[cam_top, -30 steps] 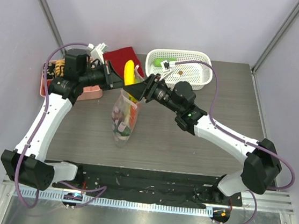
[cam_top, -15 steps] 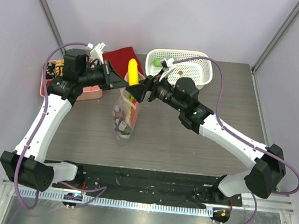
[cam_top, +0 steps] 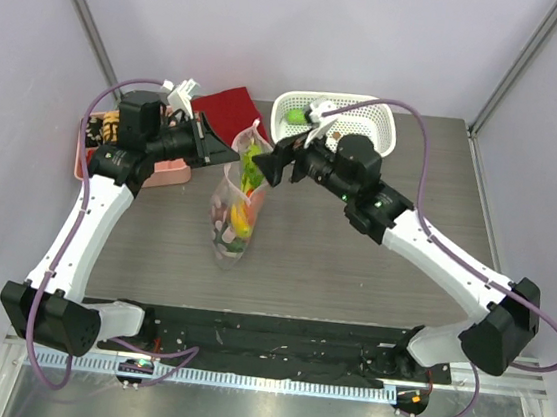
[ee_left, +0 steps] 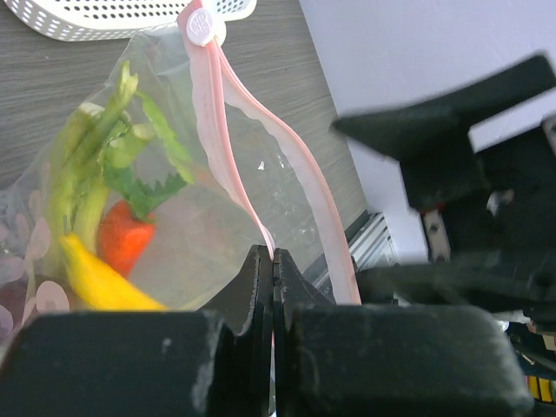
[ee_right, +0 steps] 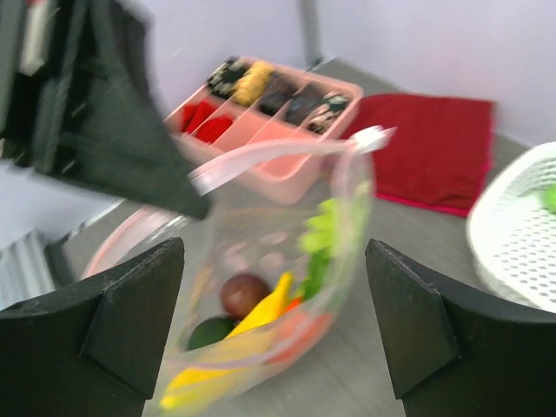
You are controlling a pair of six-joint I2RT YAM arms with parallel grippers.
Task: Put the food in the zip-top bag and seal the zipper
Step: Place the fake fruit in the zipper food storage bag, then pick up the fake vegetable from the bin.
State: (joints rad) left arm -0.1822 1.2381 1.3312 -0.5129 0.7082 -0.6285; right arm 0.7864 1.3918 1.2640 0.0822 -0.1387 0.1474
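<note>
Banana (ee_left: 100, 280) in zip-top bag (ee_left: 204, 230); left hand (ee_left: 272, 261) clamped on zipper (ee_left: 217, 113); lift wide-open, empty right hand (ee_right: 271, 304) straight clear without snagging zipper.

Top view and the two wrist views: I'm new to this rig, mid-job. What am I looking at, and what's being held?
Two robot arms stand at a table. The top view looks down from above; the other two come from a camera on each wrist. The left gripper is shut on the zip-top bag at its rim, holding it up and open. The right gripper is open and empty, beside the bag's top. Inside lie a banana, a pepper and a leek. Nearby: white basket, red cloth, pink tray.
</note>
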